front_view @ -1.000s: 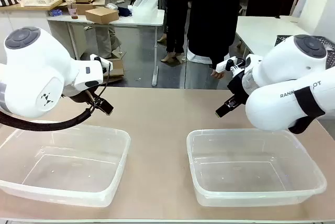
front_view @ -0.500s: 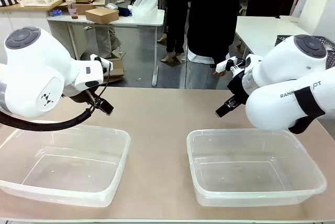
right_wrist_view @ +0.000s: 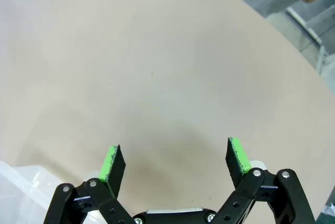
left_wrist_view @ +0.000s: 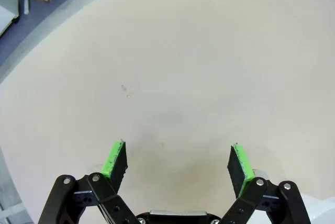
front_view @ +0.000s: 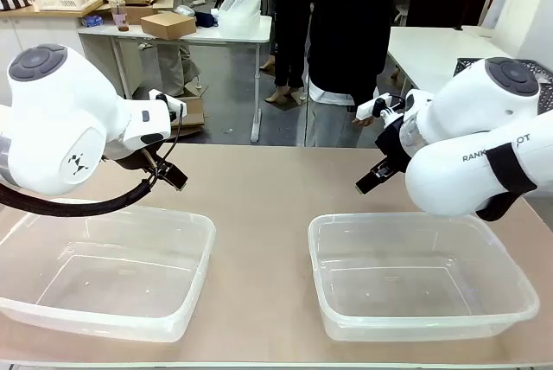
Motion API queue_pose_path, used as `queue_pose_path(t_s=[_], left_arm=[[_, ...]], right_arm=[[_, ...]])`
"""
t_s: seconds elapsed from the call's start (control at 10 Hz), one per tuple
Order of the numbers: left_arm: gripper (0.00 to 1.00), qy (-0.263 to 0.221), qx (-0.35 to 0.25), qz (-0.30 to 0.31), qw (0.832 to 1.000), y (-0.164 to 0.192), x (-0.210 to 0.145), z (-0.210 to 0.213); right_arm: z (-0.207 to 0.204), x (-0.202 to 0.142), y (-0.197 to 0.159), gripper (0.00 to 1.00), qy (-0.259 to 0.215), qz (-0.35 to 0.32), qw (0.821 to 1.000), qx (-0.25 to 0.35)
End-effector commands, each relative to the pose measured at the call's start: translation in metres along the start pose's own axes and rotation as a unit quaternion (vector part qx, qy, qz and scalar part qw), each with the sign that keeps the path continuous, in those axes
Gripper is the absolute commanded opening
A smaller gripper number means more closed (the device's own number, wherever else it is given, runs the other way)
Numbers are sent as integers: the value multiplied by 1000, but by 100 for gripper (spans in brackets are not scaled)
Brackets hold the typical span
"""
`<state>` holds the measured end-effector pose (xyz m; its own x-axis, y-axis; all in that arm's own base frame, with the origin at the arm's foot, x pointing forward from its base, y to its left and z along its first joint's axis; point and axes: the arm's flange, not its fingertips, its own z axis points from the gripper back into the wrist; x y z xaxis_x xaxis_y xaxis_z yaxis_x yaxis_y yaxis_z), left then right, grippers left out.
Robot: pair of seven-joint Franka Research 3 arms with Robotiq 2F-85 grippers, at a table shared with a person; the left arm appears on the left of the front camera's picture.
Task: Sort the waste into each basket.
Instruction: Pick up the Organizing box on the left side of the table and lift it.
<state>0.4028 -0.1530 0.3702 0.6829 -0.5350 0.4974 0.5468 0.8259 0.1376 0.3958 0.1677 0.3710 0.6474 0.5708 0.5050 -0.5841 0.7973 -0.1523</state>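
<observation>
Left gripper and right gripper hang open, empty, over the table beyond left tub and right tub.

The left arm sits at the 9 o'clock side of the front view, its big elbow joint raised and its wrist turned inward. From there the left gripper slants down toward 4 o'clock. The right arm mirrors it at 3 o'clock, with the right gripper slanting down toward 8 o'clock. In each wrist view the two green pads stand wide apart with the jaws fully spread, one pad at 7 o'clock and the other at 5 o'clock.
</observation>
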Motion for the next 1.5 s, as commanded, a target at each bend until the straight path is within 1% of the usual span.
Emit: queue_pose_path(t_s=[0.0, 0.1, 0.2, 0.3, 0.4, 0.5, 0.6, 0.7, 0.8, 0.9, 1.0, 1.1, 1.3, 1.4], left_arm=[[100, 0, 0, 1, 1000, 1, 0, 0], [100, 0, 0, 0, 1000, 0, 0, 0], [100, -5, 10, 55, 998, -3, 10, 48], [100, -29, 16, 113, 993, -7, 12, 88], [100, -46, -3, 127, 991, -16, 4, 121], [100, -56, -32, 120, 991, -30, -12, 149], [100, -66, -107, 72, 989, -50, -37, 176], [100, -49, -132, 41, 989, -68, -61, 189], [100, 0, -109, -1, 994, -82, -82, 191], [100, 43, -110, -30, 993, -89, -93, 186], [100, 98, -78, -40, 991, -88, -97, 167], [100, 4, -121, 12, 993, -86, -3, 221], [100, 4, -121, 12, 993, -86, -3, 221], [100, 45, -111, 2, 993, -88, -13, 219]], right_arm=[[0, 0, 0, 100, 0, 0, 1000, 0], [38, 13, -5, 100, -16, -20, 999, -33], [97, 20, -11, 100, -41, -49, 996, -66], [142, 15, -12, 100, -68, -63, 994, -59], [175, 4, -8, 100, -58, -74, 995, -32], [194, -13, 1, 100, -11, -66, 998, 16], [203, -39, 14, 100, 19, -39, 997, 63], [199, -64, 29, 100, 80, -18, 994, 71], [185, -87, 44, 100, 147, 9, 978, 146], [173, -96, 52, 100, 169, -13, 974, 150], [166, -93, 44, 100, 130, -41, 990, 47], [205, -43, 45, 100, 135, -17, 982, 132], [205, -43, 45, 100, 135, -17, 982, 132], [200, -44, 44, 100, 151, -26, 981, 118]])
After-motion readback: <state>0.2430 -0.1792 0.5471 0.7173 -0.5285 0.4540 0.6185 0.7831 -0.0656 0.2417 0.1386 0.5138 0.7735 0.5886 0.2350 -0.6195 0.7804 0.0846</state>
